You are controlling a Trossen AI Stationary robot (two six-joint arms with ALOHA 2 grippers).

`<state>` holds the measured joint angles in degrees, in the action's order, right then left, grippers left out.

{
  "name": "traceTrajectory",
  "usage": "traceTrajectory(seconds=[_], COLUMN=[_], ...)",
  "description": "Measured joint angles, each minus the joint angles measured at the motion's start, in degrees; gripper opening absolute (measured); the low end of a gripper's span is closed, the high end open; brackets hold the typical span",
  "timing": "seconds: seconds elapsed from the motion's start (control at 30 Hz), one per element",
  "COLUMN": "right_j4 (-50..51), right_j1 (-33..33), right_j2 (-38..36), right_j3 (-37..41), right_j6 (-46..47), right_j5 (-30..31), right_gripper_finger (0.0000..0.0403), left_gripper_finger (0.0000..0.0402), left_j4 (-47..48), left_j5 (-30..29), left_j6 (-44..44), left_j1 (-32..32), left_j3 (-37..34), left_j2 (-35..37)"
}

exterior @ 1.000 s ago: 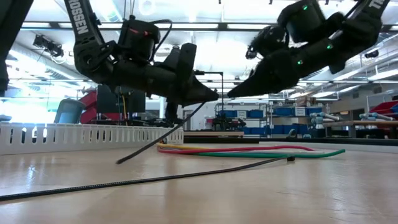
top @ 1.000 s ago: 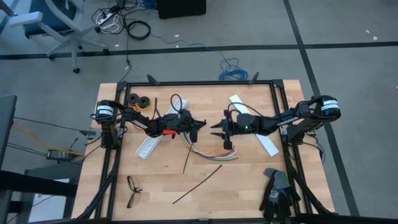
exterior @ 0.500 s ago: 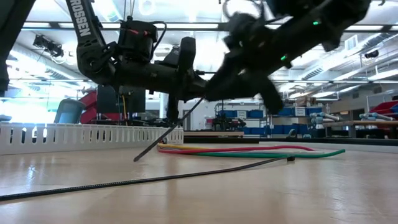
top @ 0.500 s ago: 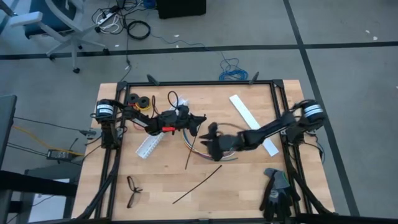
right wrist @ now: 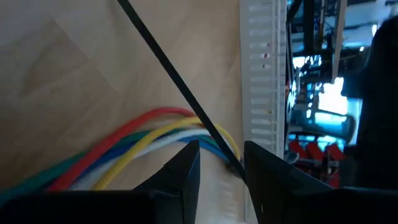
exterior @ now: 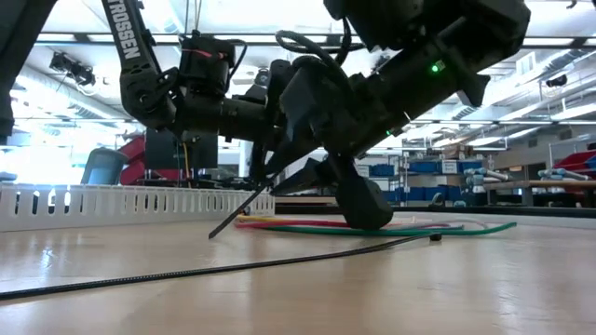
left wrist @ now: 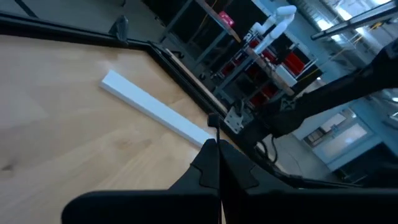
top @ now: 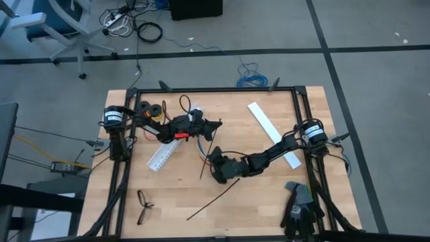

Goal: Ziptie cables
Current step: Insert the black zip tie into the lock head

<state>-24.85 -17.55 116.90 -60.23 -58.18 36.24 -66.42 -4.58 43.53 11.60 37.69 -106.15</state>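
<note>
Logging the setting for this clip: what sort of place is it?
Likely a robotics lab or workshop: a wooden bench on a grey floor, an office chair and loose cords beside it, shelving behind.

We see a wooden bench (top: 175, 195), cables (top: 232, 156) at its centre, a loose ziptie (top: 213, 199) at six o'clock, a small tied bundle of black cord at seven, gloves (top: 297, 207) at five, white slotted strip (top: 164, 154) at nine, plain white strip (top: 263, 121) at two
</note>
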Motion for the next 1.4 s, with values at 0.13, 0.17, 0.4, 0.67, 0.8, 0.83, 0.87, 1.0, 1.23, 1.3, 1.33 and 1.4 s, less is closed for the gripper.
traceTrajectory(seconds=[0.13, 0.17, 0.4, 0.67, 0.8, 0.83, 0.87, 1.0, 1.23, 1.3, 1.33, 1.4], right_j4=[-0.23, -0.45, -0.75, -0.76, -0.49, -0.33, -0.19, 0.62, 2.25, 2.25, 2.22, 2.2], right_j1=[0.05, 0.05, 0.54, 0.44, 0.42, 0.42, 0.42, 0.4, 0.33, 0.29, 0.32, 0.36], right_j2=[0.02, 0.02, 0.06, 0.0, 0.0, 0.0, 0.0, -0.05, -0.07, -0.07, -0.07, -0.09], right_j3=[-0.4, -0.43, -0.52, -0.52, -0.52, -0.52, -0.54, -0.54, -0.61, -0.6, -0.58, -0.58], right_j6=[0.28, 0.4, 1.72, 11.05, 13.89, 13.47, 12.9, 8.1, 1.78, -0.21, -0.98, -2.55], right_j5=[-2.29, -3.29, -6.5, -6.53, -6.55, -6.52, -6.12, -2.54, -1.98, -2.26, -2.76, -4.65], right_gripper_finger=[0.011, 0.0107, 0.0053, 0.0003, 0.0002, 0.0002, 0.0002, 0.0001, 0.0032, 0.0047, 0.0055, 0.007], left_gripper_finger=[0.0, 0.0, 0.0, 0.0, 0.0, 0.0, 0.0, 0.0, 0.0, 0.0, 0.0, 0.0], left_j4=[-0.86, -1.6, -4.77, -4.58, -4.51, -4.52, -4.51, -4.31, -3.31, -2.84, -2.88, -2.99], left_j5=[0.0, 0.0, 0.03, 0.07, 0.09, 0.12, 0.28, 1.54, 2.56, 2.56, 2.58, 2.6], left_j6=[0.41, 0.65, 1.9, -0.42, -0.85, -0.67, -0.01, 0.75, 4.34, 4.96, 5.28, 6.67], left_j1=[0.06, 0.08, 0.17, 0.8, 0.81, 0.84, 0.86, 1.44, 2.73, 2.89, 2.96, 2.94], left_j3=[0.0, 0.0, 0.0, 0.0, 0.0, 0.0, 0.0, 0.0, 0.0, 0.0, 0.0, 0.0], left_j2=[-0.04, -0.04, -0.04, -0.04, -0.04, -0.04, -0.04, -0.04, -0.04, -0.04, -0.04, -0.04])
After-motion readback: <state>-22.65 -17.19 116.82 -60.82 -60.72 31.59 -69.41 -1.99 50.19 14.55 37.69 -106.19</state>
